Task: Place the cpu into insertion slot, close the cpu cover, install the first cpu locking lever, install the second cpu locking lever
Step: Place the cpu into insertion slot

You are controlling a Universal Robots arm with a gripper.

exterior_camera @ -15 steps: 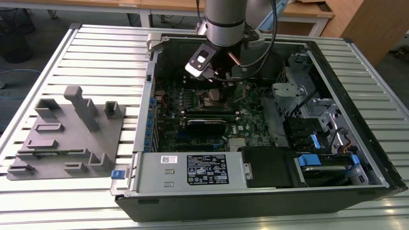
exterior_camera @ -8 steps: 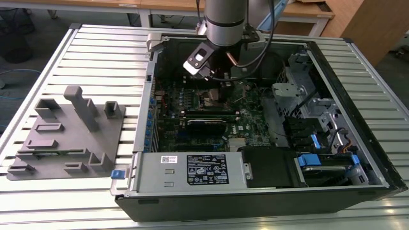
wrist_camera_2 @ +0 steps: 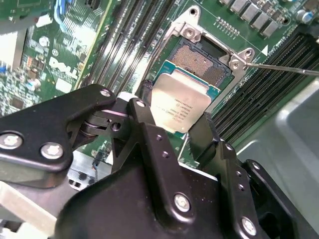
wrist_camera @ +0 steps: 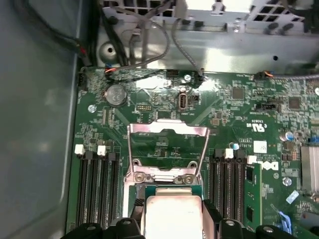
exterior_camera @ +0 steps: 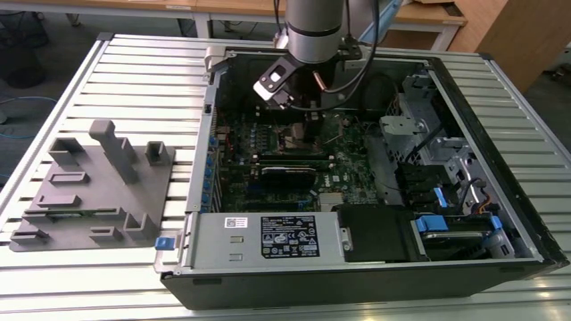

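My gripper (wrist_camera_2: 174, 112) is shut on the cpu (wrist_camera_2: 180, 102), a small square chip with a silver-grey top, pinched by its edges between two black fingers (wrist_camera_2: 203, 130). The chip hangs just above and partly beside the insertion slot (wrist_camera_2: 198, 59), whose dark pin field lies uncovered inside a silver rim. In the first wrist view the cpu (wrist_camera: 172, 216) sits over the slot's near part, and the cpu cover (wrist_camera: 168, 130) is swung open beyond it. A thin locking lever rod (wrist_camera_2: 279, 67) sticks out free at one side. In the exterior view the gripper (exterior_camera: 283, 93) hangs inside the case above the motherboard (exterior_camera: 344, 150).
Long black memory slots (wrist_camera: 97, 189) flank the socket on both sides, with a memory stick (wrist_camera: 249, 194) in one. The case wall (wrist_camera: 35, 124), cables (wrist_camera: 144, 45) and a grey drive cage (exterior_camera: 406, 127) hem in the board. On the table stands a grey fixture (exterior_camera: 89, 180).
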